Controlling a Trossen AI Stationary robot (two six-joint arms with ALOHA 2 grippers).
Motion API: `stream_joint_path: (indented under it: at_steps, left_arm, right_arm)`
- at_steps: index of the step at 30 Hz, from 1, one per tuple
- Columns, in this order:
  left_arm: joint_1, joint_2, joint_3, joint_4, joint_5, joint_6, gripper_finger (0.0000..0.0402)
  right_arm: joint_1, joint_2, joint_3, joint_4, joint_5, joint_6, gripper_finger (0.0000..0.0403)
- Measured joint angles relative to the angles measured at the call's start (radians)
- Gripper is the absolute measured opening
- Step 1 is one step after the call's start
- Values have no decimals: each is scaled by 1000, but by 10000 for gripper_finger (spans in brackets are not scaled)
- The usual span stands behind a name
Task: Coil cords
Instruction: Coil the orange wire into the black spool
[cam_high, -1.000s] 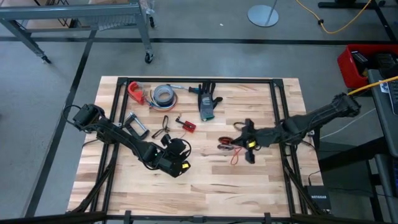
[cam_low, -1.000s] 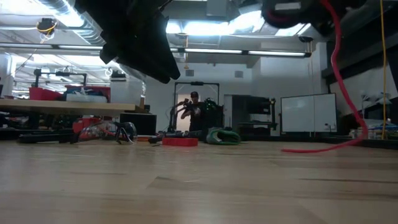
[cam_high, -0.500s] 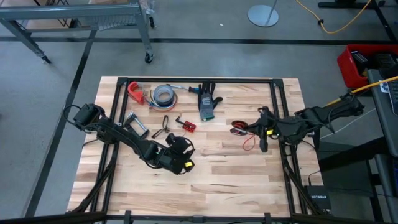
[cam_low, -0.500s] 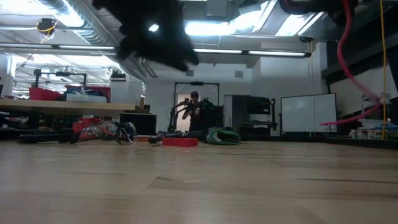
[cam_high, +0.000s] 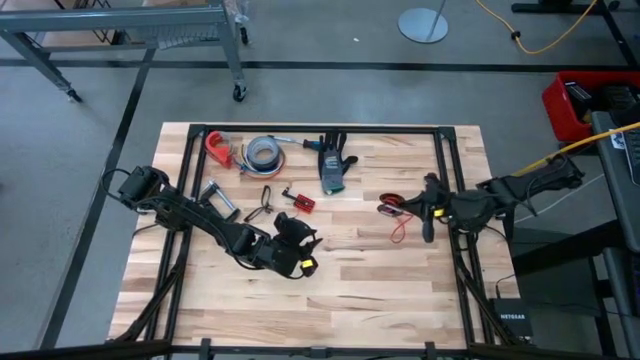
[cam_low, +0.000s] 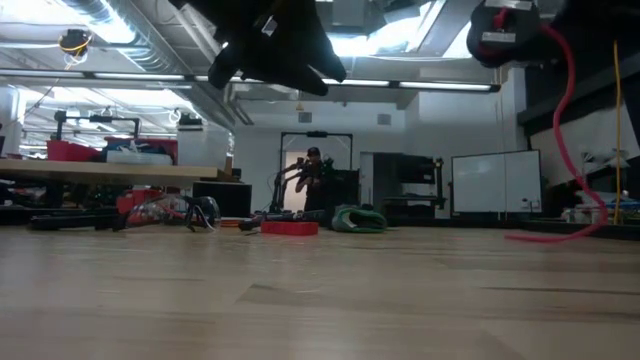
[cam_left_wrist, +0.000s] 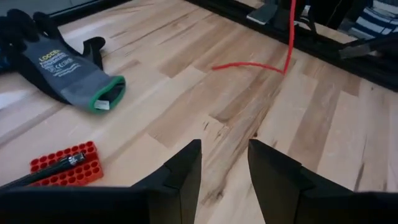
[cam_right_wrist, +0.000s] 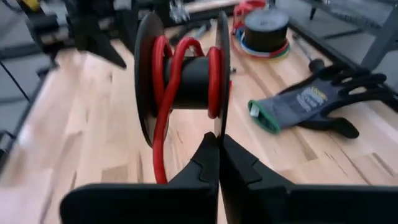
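The right hand (cam_right_wrist: 219, 144) is pinching the rim of a black spool (cam_right_wrist: 183, 81) with its fingers closed tight, holding it above the bench (cam_high: 340, 290), to the right of the glove (cam_high: 333, 170). The red cord (cam_high: 399, 228) is trailing from the spool down onto the bench. The left hand (cam_left_wrist: 224, 163) is hovering with fingers parted and empty, below the glove, near the red bit holder (cam_high: 301, 201).
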Motion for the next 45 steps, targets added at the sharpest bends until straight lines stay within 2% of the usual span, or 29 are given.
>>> stream_joint_path:
  at_steps: [3, 11, 19, 25, 37, 45]
  left_arm:
    - [10, 4, 0, 71, -1, 4, 123]
    - [72, 136, 0, 476, -3, 163, 123]
    - [106, 252, 0, 762, 31, 245, 123]
    - [130, 310, 0, 966, 151, 295, 123]
    - [163, 322, 3, 1027, 268, 346, 123]
    - [162, 322, 3, 1022, 313, 393, 123]
  right_arm:
    - [0, -65, -58, 81, 6, -2, 1]
    - [0, -112, -251, 506, -2, -83, 1]
    - [0, -80, -282, 757, 100, -133, 1]
    - [0, 5, -282, 872, 104, -193, 1]
    - [-11, 216, -284, 1154, 101, -244, 1]
    - [-83, 319, -284, 1297, 33, -239, 1]
